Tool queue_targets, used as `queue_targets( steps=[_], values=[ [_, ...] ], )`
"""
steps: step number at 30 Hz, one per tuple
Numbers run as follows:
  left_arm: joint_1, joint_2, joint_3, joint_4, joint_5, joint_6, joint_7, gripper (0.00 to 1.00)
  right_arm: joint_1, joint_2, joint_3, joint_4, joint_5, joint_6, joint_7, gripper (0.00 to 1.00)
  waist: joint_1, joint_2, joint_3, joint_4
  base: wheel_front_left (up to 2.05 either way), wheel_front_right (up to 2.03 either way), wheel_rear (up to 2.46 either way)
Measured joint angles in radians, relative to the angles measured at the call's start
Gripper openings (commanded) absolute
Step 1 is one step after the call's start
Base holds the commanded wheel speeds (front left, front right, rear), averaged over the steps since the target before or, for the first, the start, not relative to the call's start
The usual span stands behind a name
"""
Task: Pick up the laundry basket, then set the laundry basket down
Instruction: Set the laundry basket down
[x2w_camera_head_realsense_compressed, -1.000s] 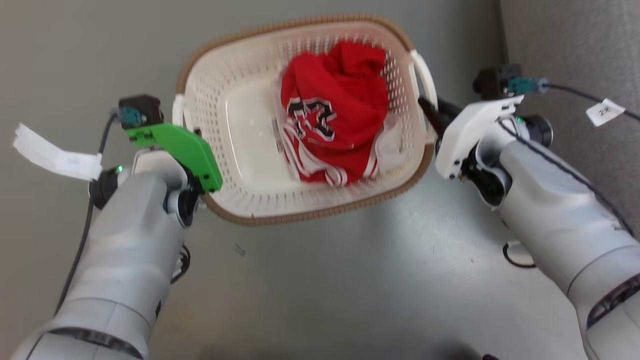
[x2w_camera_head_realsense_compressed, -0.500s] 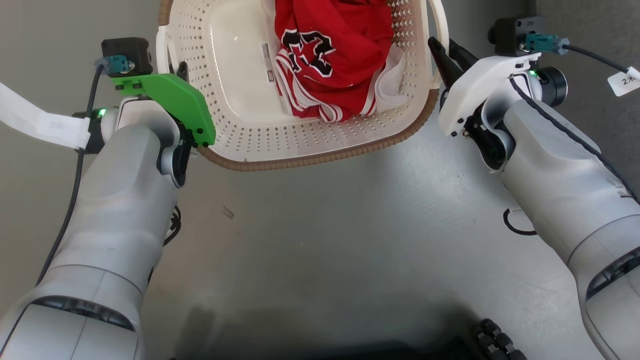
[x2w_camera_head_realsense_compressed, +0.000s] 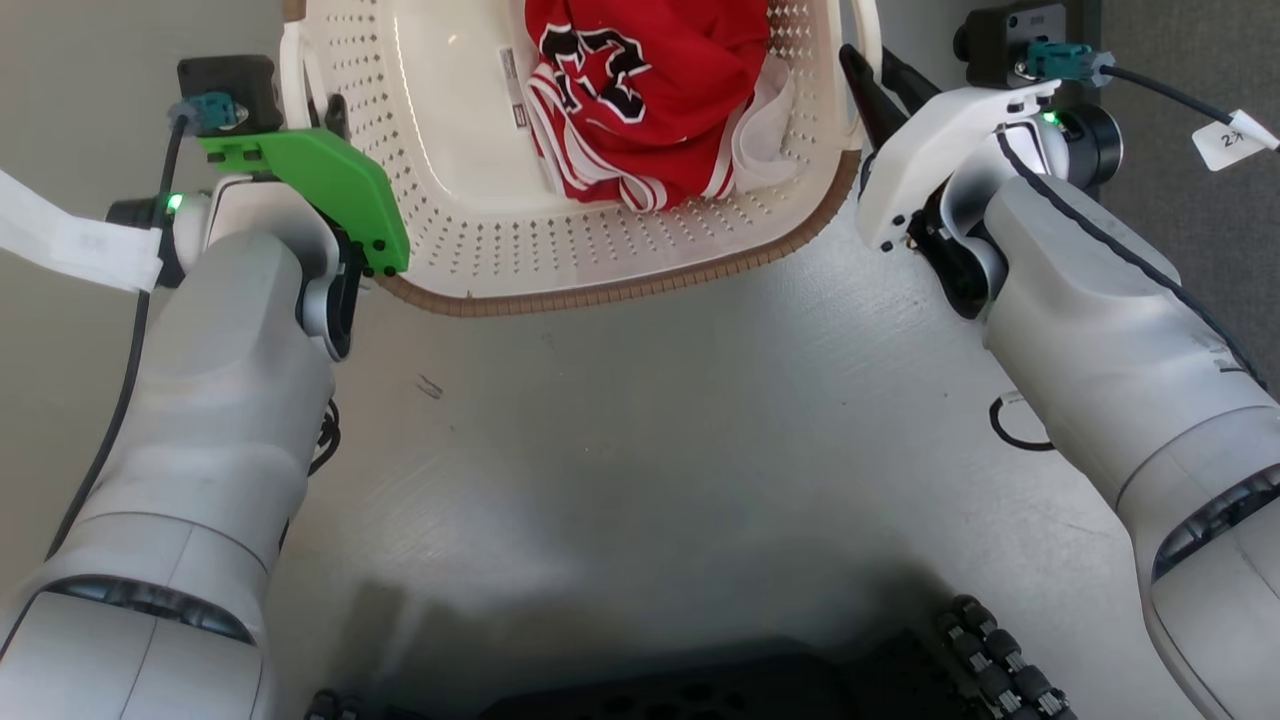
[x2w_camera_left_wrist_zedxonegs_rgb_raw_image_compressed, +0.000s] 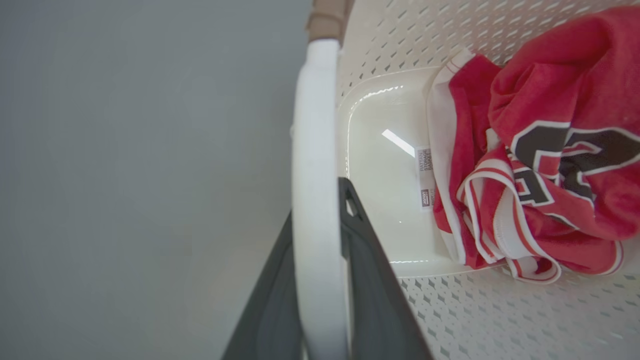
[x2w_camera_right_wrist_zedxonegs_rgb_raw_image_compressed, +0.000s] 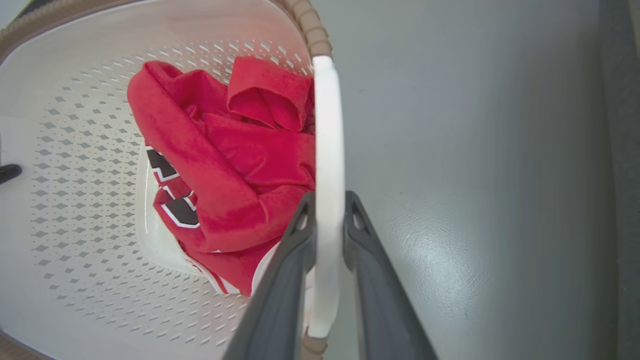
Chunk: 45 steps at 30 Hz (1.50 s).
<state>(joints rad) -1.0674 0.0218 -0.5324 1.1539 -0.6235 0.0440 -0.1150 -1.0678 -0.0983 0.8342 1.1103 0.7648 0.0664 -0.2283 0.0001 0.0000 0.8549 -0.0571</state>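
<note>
Left gripper (x2w_camera_left_wrist_zedxonegs_rgb_raw_image_compressed: 320, 215): the dark fingers (x2w_camera_left_wrist_zedxonegs_rgb_raw_image_compressed: 372, 285) stand narrow, one on each side of the white left handle (x2w_camera_left_wrist_zedxonegs_rgb_raw_image_compressed: 315, 125), pinching it. Right gripper (x2w_camera_right_wrist_zedxonegs_rgb_raw_image_compressed: 328, 200): its fingers (x2w_camera_right_wrist_zedxonegs_rgb_raw_image_compressed: 370, 280) are likewise closed on the white right handle (x2w_camera_right_wrist_zedxonegs_rgb_raw_image_compressed: 327, 125), tips level with the bar.

The laundry basket (x2w_camera_head_realsense_compressed: 600, 240) hangs between the two grippers over the grey floor (x2w_camera_head_realsense_compressed: 640, 450). Its brown rim (x2w_camera_head_realsense_compressed: 600, 295) is nearest the robot and its far end is cut off by the head view's top edge.

Change noted: against the picture of a second ago the whole head view has shifted, and the robot's dark base (x2w_camera_head_realsense_compressed: 700, 690) now shows at the bottom, so the camera has moved. The basket has grown in that view. Judgement: it is being lowered, the set-down is under way and the release is outstanding. Both grips are unchanged.

Writing: the red jersey (x2w_camera_head_realsense_compressed: 650, 90) carries black numerals edged in white, folded and not safely read. A sticker (x2w_camera_left_wrist_zedxonegs_rgb_raw_image_compressed: 424, 175) on the basket's bottom has print too small to read. The right cable's white tag (x2w_camera_head_realsense_compressed: 1235, 140) shows a "2" and little more.
</note>
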Motion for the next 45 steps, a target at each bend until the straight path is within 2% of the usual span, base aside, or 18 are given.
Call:
queue_targets(
  steps=[12,19,45],
  values=[
    [-0.012,-0.004,-0.012,0.031,0.004,-0.004,-0.019,0.00,-0.011,0.018,-0.010,0.036,0.001,-0.004,-0.006,0.00,0.0000,0.0000,0.054,-0.011,0.00,0.00,0.00],
    [-0.015,-0.006,-0.016,0.058,0.004,-0.017,-0.016,0.00,-0.010,0.031,-0.014,0.064,0.012,0.013,-0.006,0.00,-0.0001,0.0000,0.071,-0.011,0.00,0.00,0.00],
    [-0.040,-0.005,-0.020,0.081,0.003,-0.044,-0.023,0.00,-0.040,0.037,-0.020,0.087,0.020,0.039,-0.031,0.00,-0.0001,0.0000,0.105,-0.009,0.00,0.00,0.00]
  ],
)
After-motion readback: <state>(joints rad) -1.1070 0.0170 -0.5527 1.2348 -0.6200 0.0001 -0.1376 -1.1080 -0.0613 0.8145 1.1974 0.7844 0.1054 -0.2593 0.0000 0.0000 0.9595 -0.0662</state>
